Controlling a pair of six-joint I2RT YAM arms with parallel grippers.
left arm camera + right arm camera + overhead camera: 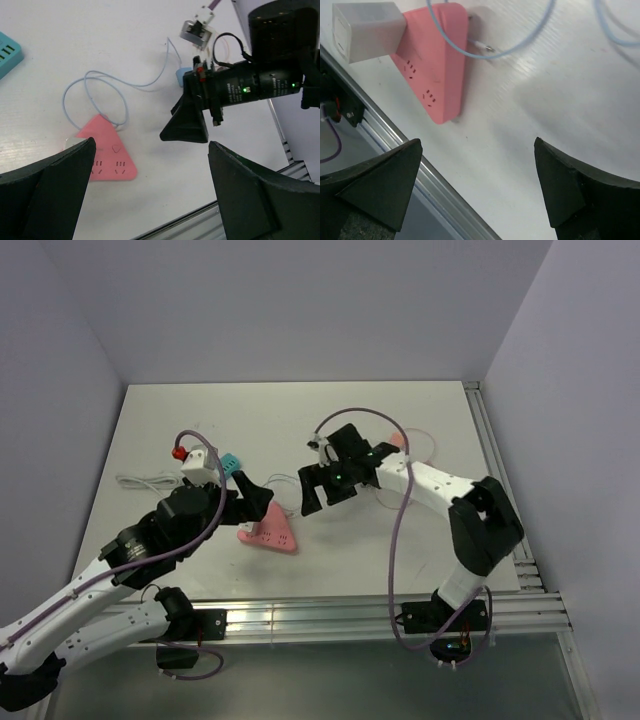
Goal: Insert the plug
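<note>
- White plug [367,30] sits on corner of pink power strip [437,65], near front edge of table [560,100]. Looks fully seated.
- Pale blue cable [520,40] lies slack across strip.
- Right gripper [477,145] hovers to right of strip, jaws wide, empty. Soon to close.
- Left gripper [150,147] is spread wide too, holds nothing. Poised beside strip, probably to steady it.

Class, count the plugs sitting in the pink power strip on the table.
1: a white adapter at one corner of the pink power strip. The other sockets that show are free. No more seem hidden.
</note>
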